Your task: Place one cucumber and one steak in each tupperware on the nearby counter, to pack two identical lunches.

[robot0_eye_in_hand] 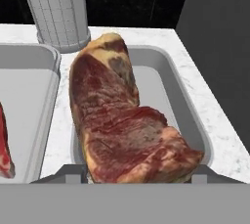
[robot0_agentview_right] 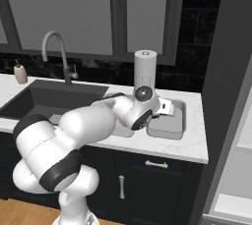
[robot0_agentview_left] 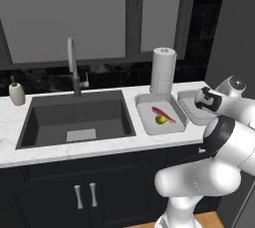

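We see the fingers pinching a marbled brown-red steak slab over the light-grey tupperware tray by the tabletop's right edge; it looks soft, floppy, best gripped mid-slab.

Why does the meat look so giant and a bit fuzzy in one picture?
In the hand view the steak sits right against the camera, so it looms large and its edges look soft. In the left base view the tupperware looks small but crisp, under flat, even light with no glare.
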You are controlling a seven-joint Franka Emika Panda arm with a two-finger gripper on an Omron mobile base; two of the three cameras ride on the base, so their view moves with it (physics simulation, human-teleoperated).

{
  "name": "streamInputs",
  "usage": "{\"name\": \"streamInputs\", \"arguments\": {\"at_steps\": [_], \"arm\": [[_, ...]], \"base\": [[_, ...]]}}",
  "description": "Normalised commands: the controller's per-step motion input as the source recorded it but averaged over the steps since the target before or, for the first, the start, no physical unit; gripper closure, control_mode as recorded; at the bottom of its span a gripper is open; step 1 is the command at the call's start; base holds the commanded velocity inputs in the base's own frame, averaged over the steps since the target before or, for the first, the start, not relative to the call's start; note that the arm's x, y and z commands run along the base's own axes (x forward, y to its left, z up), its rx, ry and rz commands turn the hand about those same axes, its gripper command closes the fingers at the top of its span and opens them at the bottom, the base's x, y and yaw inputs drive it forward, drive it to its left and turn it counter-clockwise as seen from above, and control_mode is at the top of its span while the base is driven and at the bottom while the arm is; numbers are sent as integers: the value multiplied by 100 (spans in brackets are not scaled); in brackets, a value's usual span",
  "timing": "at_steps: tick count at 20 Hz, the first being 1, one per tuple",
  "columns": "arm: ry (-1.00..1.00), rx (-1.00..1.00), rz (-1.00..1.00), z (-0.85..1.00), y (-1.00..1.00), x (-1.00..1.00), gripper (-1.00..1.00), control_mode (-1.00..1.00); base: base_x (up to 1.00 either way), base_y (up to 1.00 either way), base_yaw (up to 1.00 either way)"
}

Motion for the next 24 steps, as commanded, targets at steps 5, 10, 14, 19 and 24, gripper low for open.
{"name": "streamInputs", "arguments": {"at_steps": [5,10,14,19,24], "arm": [[0,0,0,-9,0,0,100,-100],[0,0,0,-14,0,0,100,-100],[0,0,0,-17,0,2,100,-100],[0,0,0,-15,0,4,100,-100],[0,0,0,-13,0,9,100,-100]], "base": [[0,0,0],[0,0,0],[0,0,0],[0,0,0],[0,0,0]]}}
